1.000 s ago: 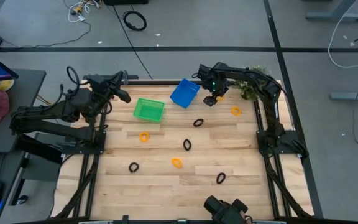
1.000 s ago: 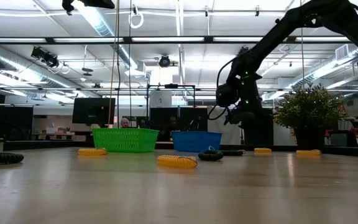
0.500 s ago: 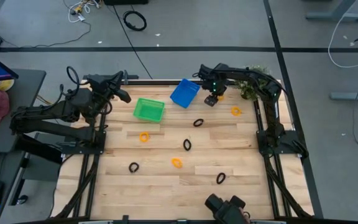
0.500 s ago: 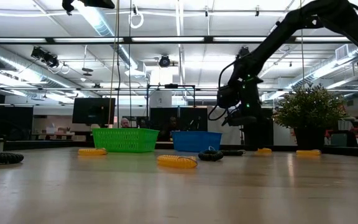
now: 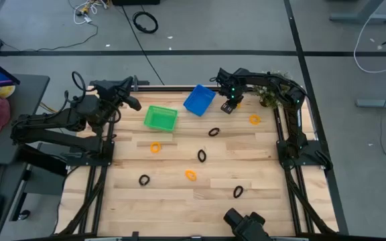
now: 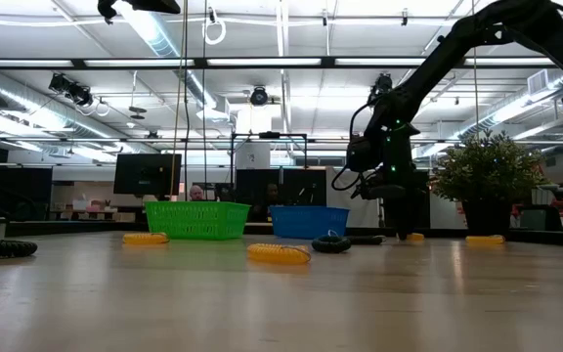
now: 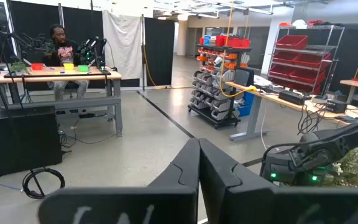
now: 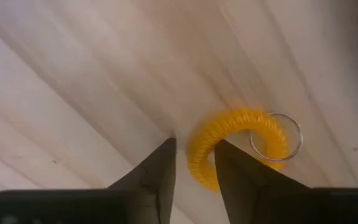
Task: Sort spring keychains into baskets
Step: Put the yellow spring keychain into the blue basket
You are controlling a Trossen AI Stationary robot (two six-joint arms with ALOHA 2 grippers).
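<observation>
An orange spring keychain (image 8: 241,134) with a metal ring (image 8: 276,137) lies flat on the wood at the table's far right, beside the blue basket (image 5: 199,100). My right gripper (image 8: 194,163) points down over it, narrowly open, astride one side of its coil. In the low view the gripper (image 6: 399,231) is down at the table. The green basket (image 5: 160,118) stands left of the blue one. Several more orange and black keychains lie scattered across the table. My left gripper (image 5: 134,102) hangs shut and raised at the far left, holding nothing. My right gripper comes from above, pointing down, astride the coil's side (image 8: 199,163) opposite the metal ring. One finger (image 8: 238,177) stands inside the loop against the coil. The other finger (image 8: 160,171) is outside it, a sliver of wood showing between. The keychain lies flat on the table.
Loose on the wood lie an orange keychain (image 5: 254,120), black ones (image 5: 213,132), (image 5: 202,156), and others nearer the front. A potted plant (image 5: 273,94) stands at the far right corner, just behind my right arm.
My right gripper has sunk from above the table down onto the orange keychain, shifting slightly toward the table's right edge. The keychain has stayed where it was.
</observation>
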